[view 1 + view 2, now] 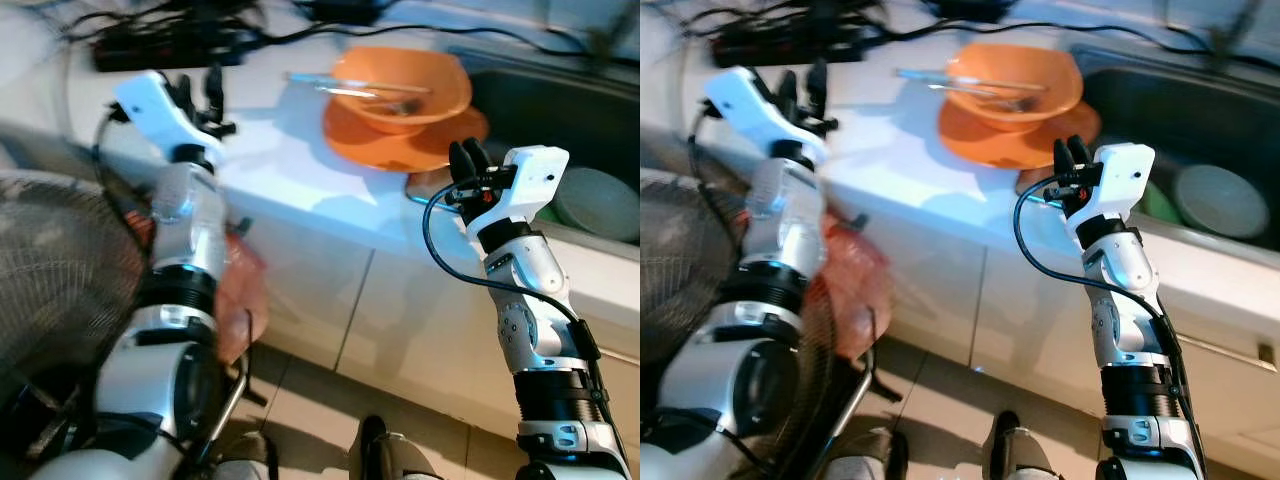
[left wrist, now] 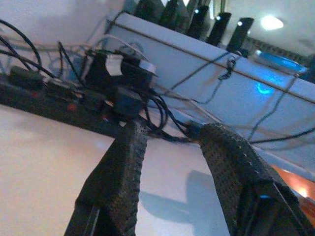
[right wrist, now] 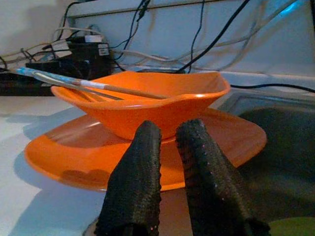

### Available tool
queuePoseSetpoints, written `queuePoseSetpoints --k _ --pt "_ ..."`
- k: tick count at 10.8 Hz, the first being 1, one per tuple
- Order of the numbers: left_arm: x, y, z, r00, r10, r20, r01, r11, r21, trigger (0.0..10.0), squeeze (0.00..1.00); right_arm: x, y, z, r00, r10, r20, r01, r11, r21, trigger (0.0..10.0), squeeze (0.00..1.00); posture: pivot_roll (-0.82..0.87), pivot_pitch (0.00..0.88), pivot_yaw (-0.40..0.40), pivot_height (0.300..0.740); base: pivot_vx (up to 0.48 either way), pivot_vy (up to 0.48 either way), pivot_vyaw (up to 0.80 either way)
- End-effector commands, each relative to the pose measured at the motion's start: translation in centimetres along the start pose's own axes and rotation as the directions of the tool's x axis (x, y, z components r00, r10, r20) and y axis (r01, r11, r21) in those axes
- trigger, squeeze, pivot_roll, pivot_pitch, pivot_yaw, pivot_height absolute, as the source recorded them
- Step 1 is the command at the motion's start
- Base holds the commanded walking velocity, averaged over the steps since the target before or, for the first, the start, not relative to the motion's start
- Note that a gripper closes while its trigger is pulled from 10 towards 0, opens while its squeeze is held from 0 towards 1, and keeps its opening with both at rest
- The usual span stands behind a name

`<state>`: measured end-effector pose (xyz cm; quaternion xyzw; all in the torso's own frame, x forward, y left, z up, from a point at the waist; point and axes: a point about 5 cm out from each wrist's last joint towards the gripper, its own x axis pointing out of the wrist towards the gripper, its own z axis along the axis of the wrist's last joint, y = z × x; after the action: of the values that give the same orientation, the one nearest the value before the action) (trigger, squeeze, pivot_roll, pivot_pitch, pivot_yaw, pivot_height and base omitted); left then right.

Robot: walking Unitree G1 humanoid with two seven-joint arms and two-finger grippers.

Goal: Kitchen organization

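two arms are up in my head views: the left gripper [image 1: 200,88] hovers over the white counter [image 1: 290,170] at about ten o'clock, near the black power strip [image 1: 165,45], while the right gripper [image 1: 467,160] sits at the counter edge at four o'clock from the orange bowl [image 1: 405,88]. that bowl rests on an orange plate [image 1: 400,140] beside the sink [image 1: 1200,120], with utensils [image 1: 970,85] lying across it. on my left wrist view the fingers [image 2: 118,182] stand apart, holding nothing, aimed at the strip and cables. on my right wrist view the fingers [image 3: 135,187] are nearly together, empty, pointing at the bowl just ahead.
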<state>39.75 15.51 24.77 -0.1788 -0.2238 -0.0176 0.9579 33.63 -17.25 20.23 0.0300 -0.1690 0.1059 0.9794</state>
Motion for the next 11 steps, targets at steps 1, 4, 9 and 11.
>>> queuePoseSetpoints --k 1,4,9,11 --pt "0.13 -0.50 0.31 1.000 -0.024 0.015 0.024 1.000 0.004 10.0 0.00 -0.37 -0.78 0.10 1.000 -0.025 0.000 0.025 1.000 -0.005 10.0 0.00 -0.01 0.184 -0.028 0.740 0.000 0.000 0.00" --pt "0.09 -0.37 0.26 1.000 -0.023 0.012 0.023 1.000 0.000 10.0 0.00 -0.35 -0.81 -0.02 0.999 -0.033 -0.005 0.033 0.999 -0.007 10.0 0.00 -0.01 0.183 -0.028 0.740 0.000 0.000 0.00" --pt "0.00 -0.38 0.22 1.000 -0.026 0.014 0.026 1.000 0.001 10.0 0.00 -0.27 -0.87 -0.29 0.999 -0.039 -0.028 0.039 0.999 -0.008 10.0 0.00 -0.01 0.183 -0.027 0.740 0.000 0.000 -0.59" --pt "-0.05 -0.43 0.22 1.000 -0.025 0.018 0.025 1.000 -0.001 10.0 0.00 -0.30 -0.97 -0.29 0.999 -0.044 -0.028 0.043 0.999 -0.012 10.0 0.00 -0.01 0.181 -0.027 0.740 0.000 0.000 -0.80"
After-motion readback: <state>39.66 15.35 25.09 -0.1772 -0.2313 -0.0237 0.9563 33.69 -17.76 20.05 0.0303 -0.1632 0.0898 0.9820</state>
